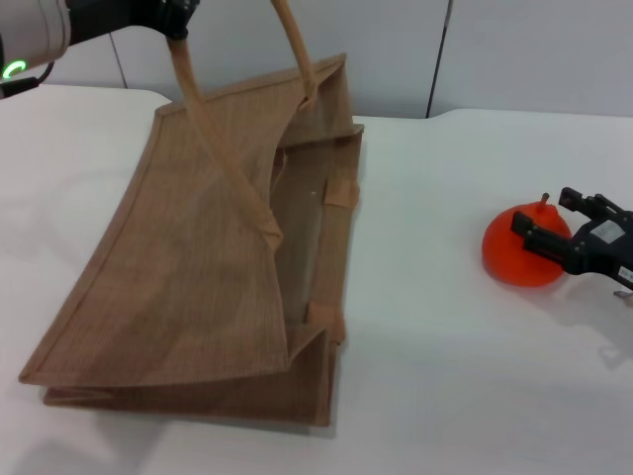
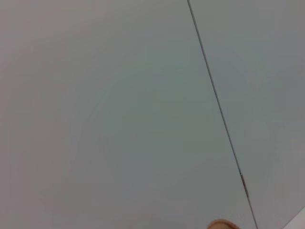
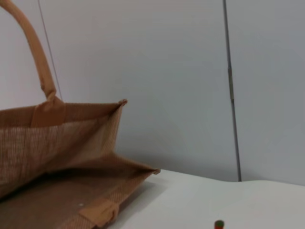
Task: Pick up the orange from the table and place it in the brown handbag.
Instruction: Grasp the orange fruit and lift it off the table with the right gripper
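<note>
The orange (image 1: 509,257) sits on the white table (image 1: 435,356) at the right, stem up. My right gripper (image 1: 541,211) is open a little above the table, its black fingers reaching from the right along either side of the orange's right part. Only the stem tip (image 3: 218,224) shows in the right wrist view. The brown handbag (image 1: 188,277) lies tilted on the table at the left, its mouth facing the orange. My left gripper (image 1: 170,18), top left, is shut on one handle (image 1: 188,89) and holds it up. The bag's mouth also shows in the right wrist view (image 3: 57,157).
A grey panelled wall (image 1: 396,49) stands behind the table. Bare white tabletop lies between the bag's mouth and the orange. The left wrist view shows only the wall and a bit of tan handle (image 2: 221,224).
</note>
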### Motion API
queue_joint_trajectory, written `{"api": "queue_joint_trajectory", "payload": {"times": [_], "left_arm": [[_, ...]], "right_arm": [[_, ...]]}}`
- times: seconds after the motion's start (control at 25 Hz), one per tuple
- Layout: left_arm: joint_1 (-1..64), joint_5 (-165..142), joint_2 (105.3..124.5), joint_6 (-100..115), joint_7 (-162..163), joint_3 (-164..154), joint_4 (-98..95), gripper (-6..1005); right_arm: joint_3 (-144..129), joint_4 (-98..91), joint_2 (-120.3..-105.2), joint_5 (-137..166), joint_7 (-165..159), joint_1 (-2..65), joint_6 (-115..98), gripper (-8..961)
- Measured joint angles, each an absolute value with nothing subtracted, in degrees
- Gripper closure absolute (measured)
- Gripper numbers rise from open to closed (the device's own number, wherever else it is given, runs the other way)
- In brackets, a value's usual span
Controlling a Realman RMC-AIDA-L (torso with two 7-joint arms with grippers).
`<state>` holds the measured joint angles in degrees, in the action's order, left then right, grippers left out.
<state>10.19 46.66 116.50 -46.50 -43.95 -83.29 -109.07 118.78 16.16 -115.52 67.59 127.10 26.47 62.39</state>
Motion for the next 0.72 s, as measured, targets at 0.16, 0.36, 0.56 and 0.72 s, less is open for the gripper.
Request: {"api": "queue_joint_trajectory", "payload": {"times": [0.16,0.36,0.56,0.72], "left_arm": [[10.28,46.59,116.48,-46.50,-43.95,-83.32,-109.07,871],[10.32,46.58,116.45,-46.50,-44.07,-83.32,-109.07,871],[10.40,46.58,116.45,-46.50,-44.13,-83.32,-109.03,870],[10.37,46.58,116.45,-46.50,-44.13,-83.32,-108.99,870]], "right_arm": [[118.71,16.12,-115.64,69.04,125.67,26.81,62.19,67],[118.73,15.76,-115.55,70.37,124.80,27.35,61.09,69],[118.63,15.58,-115.61,70.91,124.80,27.61,57.65,71],[118.63,15.28,-115.64,71.06,124.70,27.90,55.70,72]]}}
